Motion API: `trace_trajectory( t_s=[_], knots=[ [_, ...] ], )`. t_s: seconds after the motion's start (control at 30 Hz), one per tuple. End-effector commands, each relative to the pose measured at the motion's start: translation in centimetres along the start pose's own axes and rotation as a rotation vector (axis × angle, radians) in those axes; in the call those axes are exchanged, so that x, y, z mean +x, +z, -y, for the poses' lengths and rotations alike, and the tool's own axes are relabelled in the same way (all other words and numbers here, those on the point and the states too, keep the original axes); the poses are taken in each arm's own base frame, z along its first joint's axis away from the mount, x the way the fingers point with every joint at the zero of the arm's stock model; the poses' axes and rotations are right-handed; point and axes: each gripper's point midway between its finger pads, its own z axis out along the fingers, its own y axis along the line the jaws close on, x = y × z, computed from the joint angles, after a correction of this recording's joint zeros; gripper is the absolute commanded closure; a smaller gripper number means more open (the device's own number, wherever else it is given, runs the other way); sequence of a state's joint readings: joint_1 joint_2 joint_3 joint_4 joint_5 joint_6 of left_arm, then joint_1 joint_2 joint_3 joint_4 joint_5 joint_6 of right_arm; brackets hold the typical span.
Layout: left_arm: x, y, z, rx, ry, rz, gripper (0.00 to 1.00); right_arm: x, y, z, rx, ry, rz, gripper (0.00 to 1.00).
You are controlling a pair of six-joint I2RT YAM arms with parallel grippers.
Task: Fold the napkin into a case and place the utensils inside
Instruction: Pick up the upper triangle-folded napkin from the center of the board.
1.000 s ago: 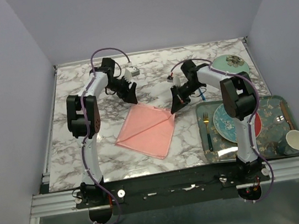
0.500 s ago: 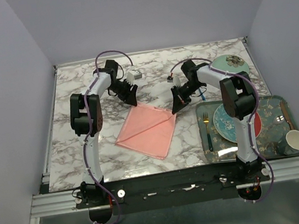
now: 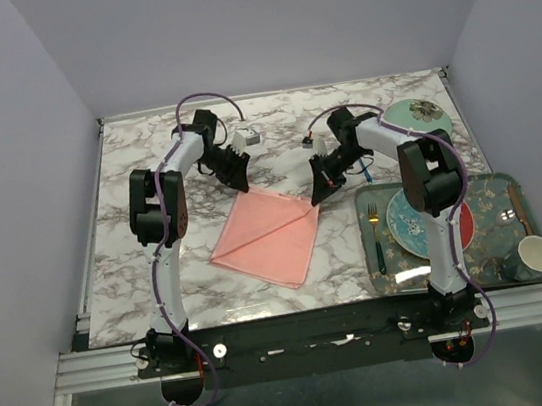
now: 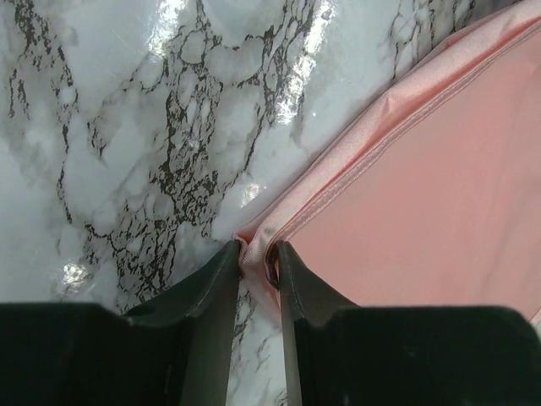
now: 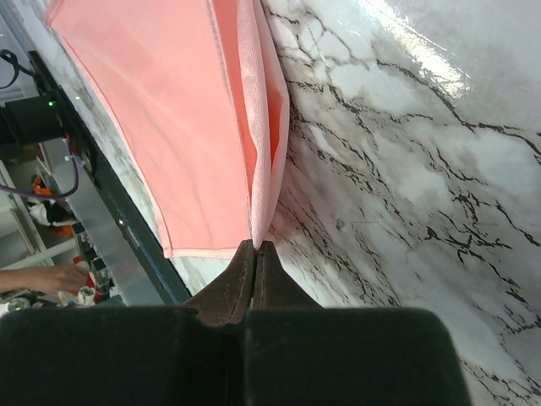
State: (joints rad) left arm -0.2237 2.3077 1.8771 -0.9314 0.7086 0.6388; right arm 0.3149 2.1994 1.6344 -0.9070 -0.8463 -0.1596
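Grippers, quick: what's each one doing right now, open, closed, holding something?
Left gripper: closing on a corner of the napkin.
Right gripper: shut on another corner of it.

I see the napkin (image 3: 268, 236) lying flat on the marble table (image 3: 127, 183), a pink square set cornerwise. My left hand (image 3: 238, 175) sits at its far corner and my right hand (image 3: 318, 194) at its right corner (grips unreadable from up here). The tray (image 3: 487, 195) with a cup (image 3: 536, 255) lies to the right.
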Motion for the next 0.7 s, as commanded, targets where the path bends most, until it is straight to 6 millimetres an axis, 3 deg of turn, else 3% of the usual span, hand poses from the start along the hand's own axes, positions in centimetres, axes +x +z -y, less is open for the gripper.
trace_trajectory(
  t_s=[0.0, 0.2, 0.33, 0.47, 0.67],
  knots=[
    [-0.4, -0.6, 1.6, 0.034, 0.025, 0.030, 0.68, -0.3, 0.0, 0.4, 0.033, -0.028, -0.010, 0.99],
    [-1.2, -1.9, 2.9, 0.034, 0.016, 0.070, 0.69, -0.5, -0.7, 0.3, 0.061, -0.062, -0.002, 0.99],
    [-1.5, -2.2, 3.3, 0.030, 0.010, 0.093, 0.54, -0.1, -0.8, 0.4, 0.066, -0.090, -0.016, 0.99],
    [-1.4, -1.8, 2.1, 0.003, -0.013, 0.061, 0.44, 0.4, -0.5, 1.1, 0.080, -0.097, -0.039, 1.00],
    [-1.1, -1.2, 0.6, -0.017, 0.008, 0.019, 0.42, 0.5, -0.3, 1.3, 0.079, -0.105, -0.041, 0.99]
  ],
)
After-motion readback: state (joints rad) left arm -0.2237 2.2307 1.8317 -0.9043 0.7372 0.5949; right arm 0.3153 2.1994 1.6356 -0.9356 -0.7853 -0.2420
